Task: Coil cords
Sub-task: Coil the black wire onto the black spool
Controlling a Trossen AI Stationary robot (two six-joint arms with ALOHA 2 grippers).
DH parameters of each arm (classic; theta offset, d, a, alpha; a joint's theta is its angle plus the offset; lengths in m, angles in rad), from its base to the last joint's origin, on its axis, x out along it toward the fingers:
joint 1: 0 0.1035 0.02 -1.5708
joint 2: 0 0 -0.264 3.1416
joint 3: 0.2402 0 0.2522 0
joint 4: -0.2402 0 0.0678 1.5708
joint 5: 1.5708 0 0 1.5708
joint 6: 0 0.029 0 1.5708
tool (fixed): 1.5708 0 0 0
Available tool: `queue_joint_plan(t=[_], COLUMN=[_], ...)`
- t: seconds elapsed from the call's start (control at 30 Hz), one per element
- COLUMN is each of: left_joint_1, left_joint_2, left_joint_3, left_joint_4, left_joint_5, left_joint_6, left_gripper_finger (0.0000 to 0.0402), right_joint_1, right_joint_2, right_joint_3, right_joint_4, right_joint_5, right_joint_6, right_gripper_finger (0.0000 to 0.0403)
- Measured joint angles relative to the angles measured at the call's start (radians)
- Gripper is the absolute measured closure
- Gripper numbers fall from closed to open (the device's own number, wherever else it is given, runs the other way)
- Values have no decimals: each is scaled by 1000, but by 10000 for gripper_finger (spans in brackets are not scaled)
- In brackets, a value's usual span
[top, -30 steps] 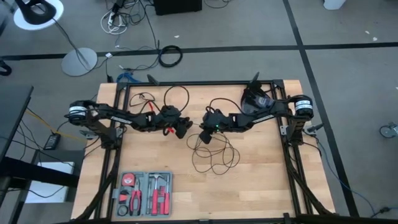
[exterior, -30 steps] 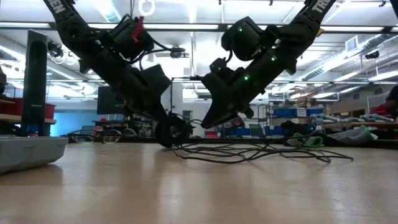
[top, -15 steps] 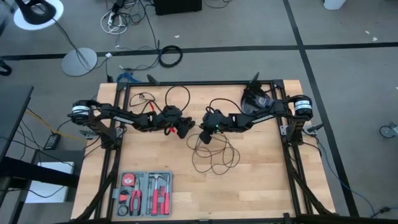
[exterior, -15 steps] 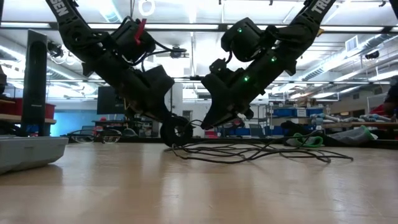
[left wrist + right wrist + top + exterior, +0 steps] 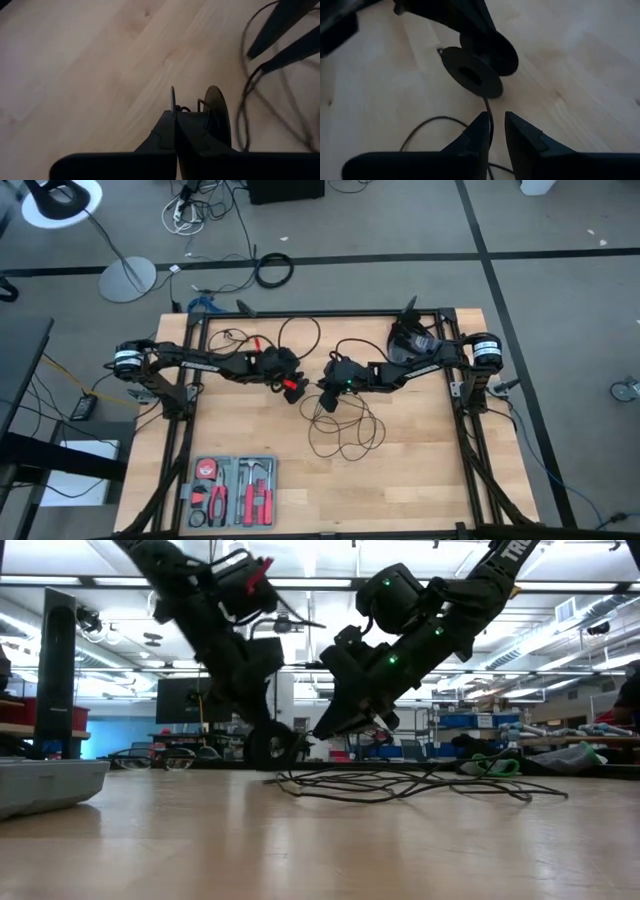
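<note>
Left claw [image 5: 175, 131] clamped on the puck [image 5: 470, 71] at mid-counter [image 5: 420, 480]. Right claw [image 5: 492, 131] just beside the puck, part open at the cord [image 5: 345, 435] (loops lying near the puck).

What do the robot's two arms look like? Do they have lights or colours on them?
Both arms are dark and jointed. The left arm has red bits near its end effector and thin black cables. The right arm shows small green lights and white letters up high. Each end effector has two dark pointed fingers.
</note>
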Motion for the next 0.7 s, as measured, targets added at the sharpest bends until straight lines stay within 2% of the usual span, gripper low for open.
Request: queue_joint_plan(t=[0.23,0.37,0.7], left_joint_1=[1,2,5], left_joint_2=[-1,5,93], left_joint_3=[87,91,96], left_joint_4=[-114,-153,-107], left_joint_5=[20,22,53], left_joint_6=[16,10,-14], left_gripper_finger=[401,401,401], right_joint_1=[0,0,0], right_joint_2=[0,0,0], right_joint_3=[0,0,0], right_joint_4=[22,24,32], right_joint_5=[-20,-22,-31], right_joint_6=[-1,-1,0], right_gripper_finger=[341,341,341])
